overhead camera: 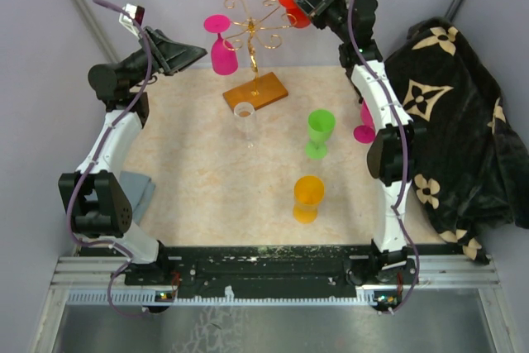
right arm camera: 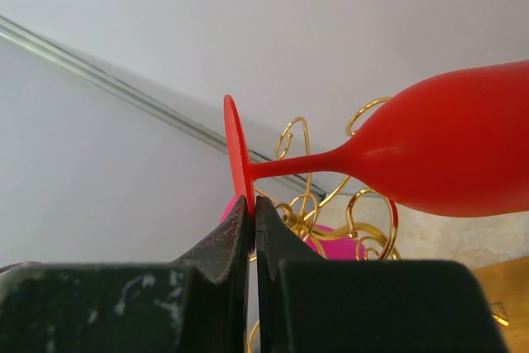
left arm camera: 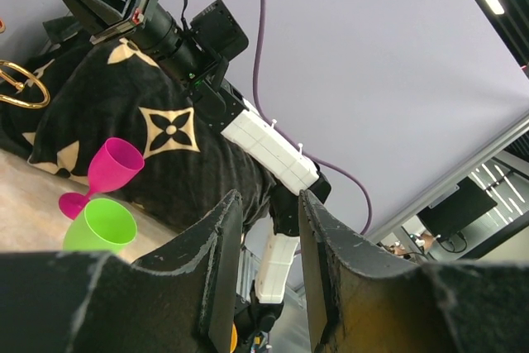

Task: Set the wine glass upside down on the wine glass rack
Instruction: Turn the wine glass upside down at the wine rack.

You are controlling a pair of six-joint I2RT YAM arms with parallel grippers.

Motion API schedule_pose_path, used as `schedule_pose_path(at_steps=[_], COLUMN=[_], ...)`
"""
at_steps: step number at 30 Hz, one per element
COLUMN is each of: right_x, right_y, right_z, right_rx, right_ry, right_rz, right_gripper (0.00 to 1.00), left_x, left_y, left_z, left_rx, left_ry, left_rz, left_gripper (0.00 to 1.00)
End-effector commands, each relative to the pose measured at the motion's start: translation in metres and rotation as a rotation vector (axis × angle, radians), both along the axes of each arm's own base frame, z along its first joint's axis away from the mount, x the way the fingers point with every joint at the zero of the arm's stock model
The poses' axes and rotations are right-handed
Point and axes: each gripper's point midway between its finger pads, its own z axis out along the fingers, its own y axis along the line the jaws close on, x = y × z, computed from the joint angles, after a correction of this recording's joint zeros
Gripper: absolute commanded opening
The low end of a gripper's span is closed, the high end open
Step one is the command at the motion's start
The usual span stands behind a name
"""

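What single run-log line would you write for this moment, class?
right gripper: shut on red wine glass foot | pose: upside down, near wine glass rack scrolls | left gripper: open, empty | status: not yet hung

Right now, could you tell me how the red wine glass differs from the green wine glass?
The red wine glass is pinched by its foot rim in the right gripper, up beside the wine glass rack; the green wine glass stands free on the table. The red one is upside down; the green one is upright. Both are coloured stemmed glasses.
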Motion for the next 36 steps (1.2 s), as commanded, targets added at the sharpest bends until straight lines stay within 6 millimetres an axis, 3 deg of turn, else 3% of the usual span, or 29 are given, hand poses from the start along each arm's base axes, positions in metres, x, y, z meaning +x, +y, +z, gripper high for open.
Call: schedule_pose_path(at_steps=[1, 11, 28, 36], right_x=[-0.003, 0.003, 0.001, -0.009], right_y=[-0.001, 0.008, 0.027, 0.036], right_z=[0.016, -0.005, -0.018, -0.017], right_rx=[0.027, 0.047, 0.085, 0.086], right_ry=[-0.033, 0.011, 0.012, 0.006], right_rz=[0.020, 0.074, 0.225, 0.281], right_gripper=[0.00, 0.00, 0.00, 0.00], left_x=[-0.008, -0.007, -0.005, -0.004], left_y=[-0.002, -0.002, -0.002, -0.003], left_z=[0.004, 0.002, -0.003, -0.005], left_rx=[0.013, 0.017, 0.018, 0.016], left_ry=[-0.043, -0.041, -0.034, -0.029], left_rz=[0.000, 0.000, 0.000, -0.001], left_gripper=[0.40, 0.40, 0.40, 0.40])
